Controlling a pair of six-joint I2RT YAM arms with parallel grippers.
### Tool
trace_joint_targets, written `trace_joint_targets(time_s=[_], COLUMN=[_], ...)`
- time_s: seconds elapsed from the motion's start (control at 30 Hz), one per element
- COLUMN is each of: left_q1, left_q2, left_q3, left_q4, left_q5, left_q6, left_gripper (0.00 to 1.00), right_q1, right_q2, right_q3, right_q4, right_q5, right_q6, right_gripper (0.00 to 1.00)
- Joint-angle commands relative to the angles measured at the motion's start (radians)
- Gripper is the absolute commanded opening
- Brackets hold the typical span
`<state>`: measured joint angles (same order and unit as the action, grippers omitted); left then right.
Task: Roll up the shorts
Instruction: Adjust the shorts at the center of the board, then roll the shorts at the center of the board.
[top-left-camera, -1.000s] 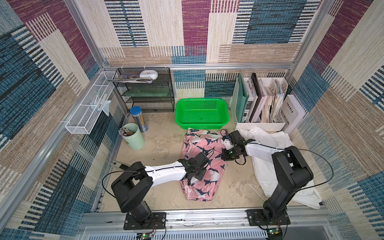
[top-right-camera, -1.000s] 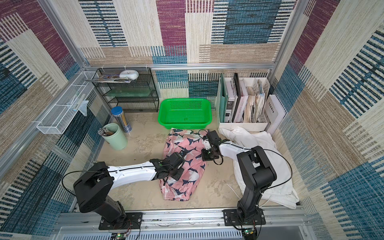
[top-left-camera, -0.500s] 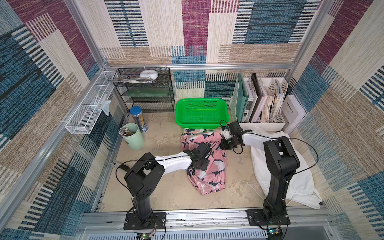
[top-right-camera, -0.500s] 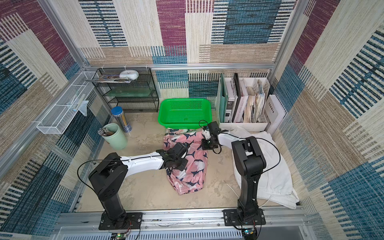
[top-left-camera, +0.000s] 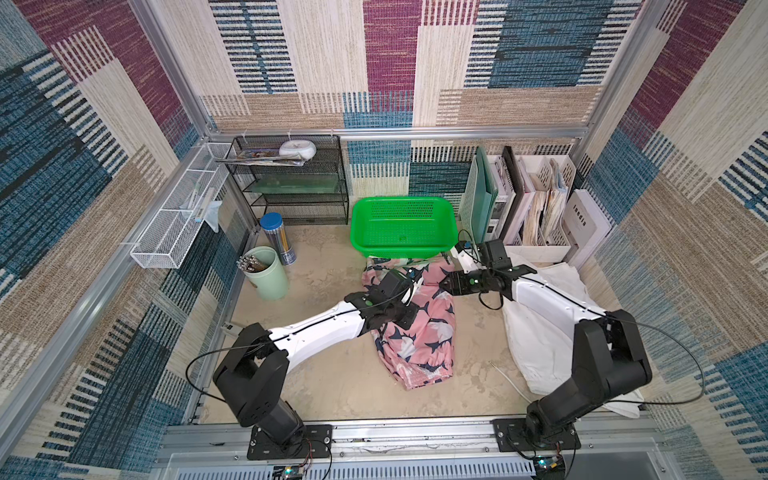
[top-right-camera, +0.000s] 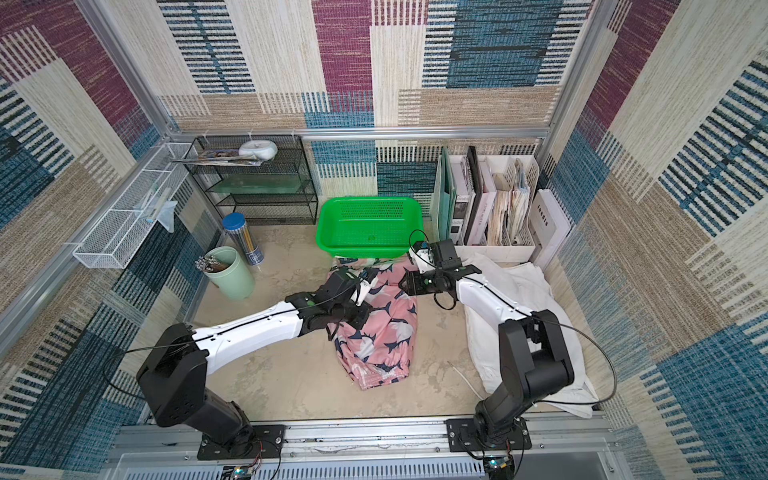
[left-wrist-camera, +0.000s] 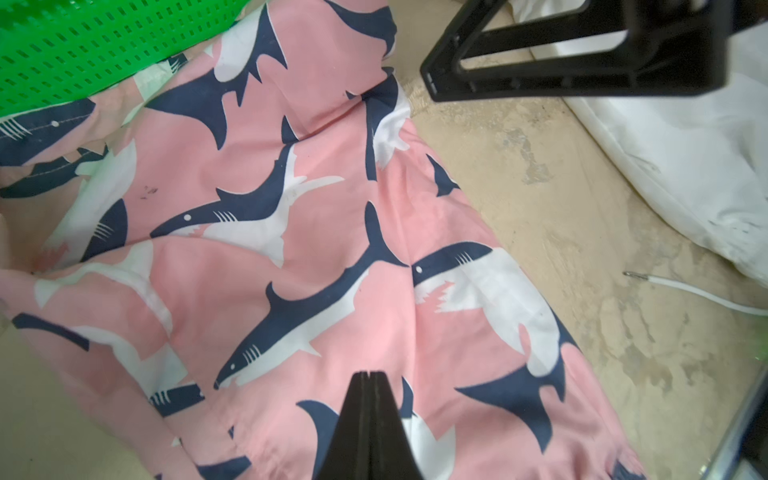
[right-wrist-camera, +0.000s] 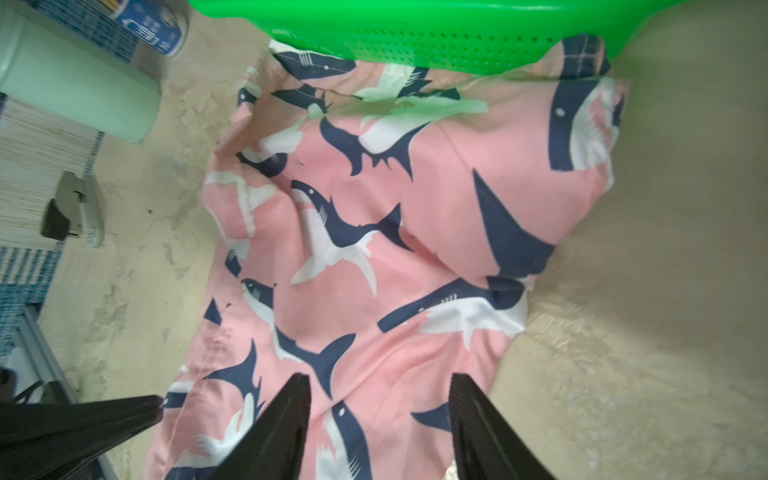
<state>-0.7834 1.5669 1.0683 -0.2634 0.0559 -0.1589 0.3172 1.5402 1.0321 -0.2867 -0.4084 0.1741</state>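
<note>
Reaching with the left arm (top-left-camera: 316, 332) from the near-left base out toward the middle, white forearm long and low, wrist bent at the end. Holding the left gripper (left-wrist-camera: 368, 376) with jaws pressed flush together. Reaching with the right arm (top-left-camera: 552, 307) from the near-right base, elbow raised, white forearm sloping down and leftward toward the far middle. Holding the right gripper (right-wrist-camera: 378, 384) with jaws well apart, black fingers (right-wrist-camera: 291, 407) spread wide. In both top views, right gripper's tip near the left wrist, yet apart.
</note>
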Motion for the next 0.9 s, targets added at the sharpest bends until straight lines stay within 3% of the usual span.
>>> trace_joint_targets(time_s=[0.0, 0.2, 0.27, 0.53, 0.87], left_q1=[-0.013, -0.063, -0.078, -0.121, -0.122], left_q2=[-0.071, -0.201, -0.229, -0.254, -0.192], left_q3=[-0.056, -0.183, -0.221, -0.353, -0.404], left_q4=[-0.022, -0.044, -0.048, 0.015, 0.013], left_q5=[0.055, 0.062, 0.055, 0.016, -0.097], left_q6=[-0.03, -0.091, -0.117, -0.205, -0.223], left_gripper=[0.0, 0.0, 0.0, 0.0, 0.0], right_q1=[0.0, 0.002, 0.002, 0.009, 0.049], right_q2=[-0.091, -0.271, -0.34, -0.496, -0.5], right_q3=[-0.089, -0.306, -0.404, -0.641, -0.79], right_q4=[-0.005, -0.014, 0.016, 0.099, 0.237], right_q5=[-0.057, -0.112, -0.158, -0.25, -0.298], right_q6=[0.049, 0.144, 0.193, 0.338, 0.429], right_gripper=[0.67, 0.81, 1.0, 0.99, 1.0])
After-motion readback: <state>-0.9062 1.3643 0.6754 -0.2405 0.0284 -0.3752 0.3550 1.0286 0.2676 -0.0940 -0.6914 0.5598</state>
